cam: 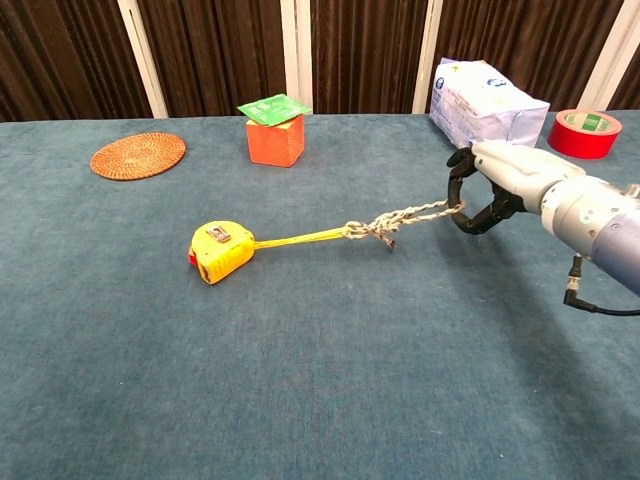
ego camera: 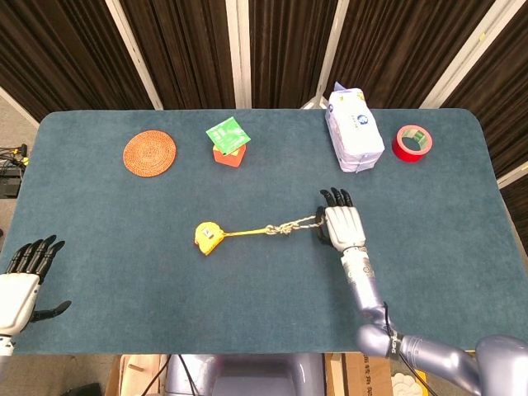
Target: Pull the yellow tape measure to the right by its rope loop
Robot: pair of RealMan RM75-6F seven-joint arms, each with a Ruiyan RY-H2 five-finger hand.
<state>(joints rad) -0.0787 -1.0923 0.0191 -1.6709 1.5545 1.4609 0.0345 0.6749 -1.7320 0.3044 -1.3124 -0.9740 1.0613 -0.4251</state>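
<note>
The yellow tape measure (ego camera: 207,237) (cam: 222,253) lies on the blue table left of centre. Its yellow strap runs right to a knotted rope loop (ego camera: 294,226) (cam: 393,222), which is lifted off the cloth and pulled taut. My right hand (ego camera: 341,226) (cam: 495,183) hooks its curled dark fingers through the loop's end and holds it, a little above the table. My left hand (ego camera: 23,283) rests at the near left corner, fingers apart, holding nothing; the chest view does not show it.
Along the far side stand a woven coaster (ego camera: 149,153) (cam: 138,155), an orange block with a green card on top (ego camera: 228,142) (cam: 275,131), a white packet (ego camera: 354,130) (cam: 486,104) and a red tape roll (ego camera: 412,143) (cam: 586,133).
</note>
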